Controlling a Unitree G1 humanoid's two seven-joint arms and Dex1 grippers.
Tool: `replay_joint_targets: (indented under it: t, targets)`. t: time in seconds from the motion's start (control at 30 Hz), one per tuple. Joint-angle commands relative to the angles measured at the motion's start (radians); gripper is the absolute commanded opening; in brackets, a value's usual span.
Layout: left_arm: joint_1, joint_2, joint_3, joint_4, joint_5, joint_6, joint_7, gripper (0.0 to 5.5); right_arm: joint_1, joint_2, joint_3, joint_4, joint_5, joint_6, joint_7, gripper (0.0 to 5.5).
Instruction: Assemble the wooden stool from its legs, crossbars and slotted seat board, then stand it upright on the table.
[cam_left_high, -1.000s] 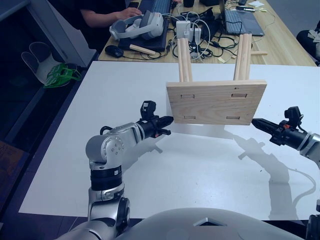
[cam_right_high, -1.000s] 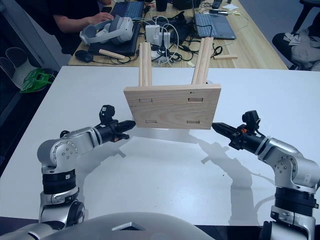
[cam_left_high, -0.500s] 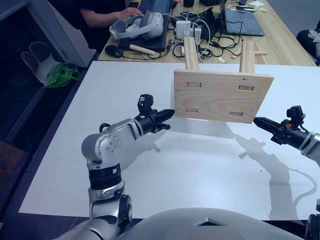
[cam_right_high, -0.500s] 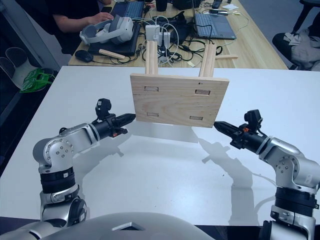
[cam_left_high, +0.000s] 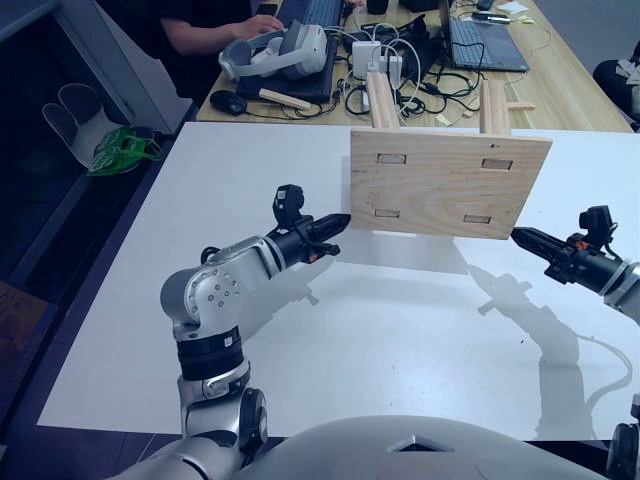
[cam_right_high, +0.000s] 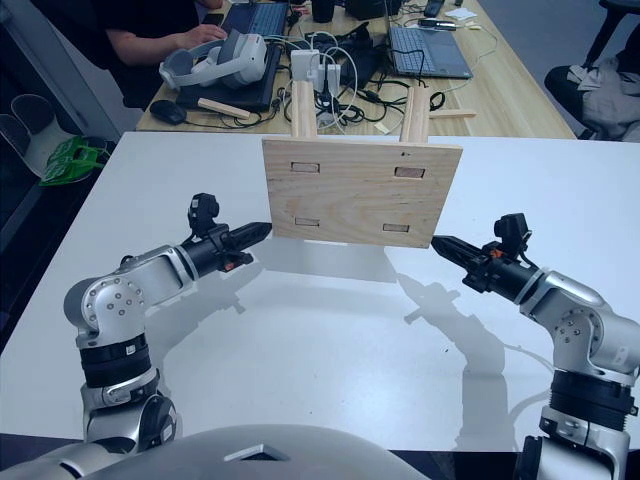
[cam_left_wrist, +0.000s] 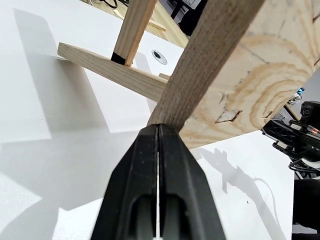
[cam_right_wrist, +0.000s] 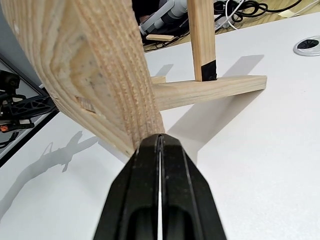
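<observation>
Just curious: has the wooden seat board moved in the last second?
Yes. The seat board rose; its top edge now reaches the table's far edge.

— What is behind the white counter (cam_left_high: 400, 350)?
— A wooden desk (cam_left_high: 565, 75). It has a laptop (cam_left_high: 485, 42), a white headset (cam_left_high: 275, 50) and a mess of wires (cam_left_high: 420, 70) on it.
— And the floor (cam_left_high: 60, 250)?
— It is dark, off to the left side.

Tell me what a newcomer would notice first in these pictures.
The slotted seat board is tipped up over the white table, its face toward the camera and its legs pointing away behind it. The left gripper and right gripper, both shut, press their tips against its lower corners.
</observation>
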Motion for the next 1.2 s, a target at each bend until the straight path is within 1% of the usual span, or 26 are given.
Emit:
replay_joint_targets:
  t: [0.03,0.3,1.2]
  targets:
    - [-0.063,-0.085,-0.064,-0.038,-0.150,0.022,-0.079,0.02,-0.065,0.051,0.052,-0.055,0.106,0.019,0.047,0.00]
    - [-0.063,-0.077,-0.061,-0.037,-0.186,0.005,-0.067,0.02,-0.085,0.062,0.019,-0.052,0.134,0.041,0.028,0.00]
    - [-0.082,-0.069,-0.039,-0.020,-0.266,-0.041,-0.036,0.02,-0.115,0.073,-0.022,-0.050,0.209,0.068,-0.024,0.00]
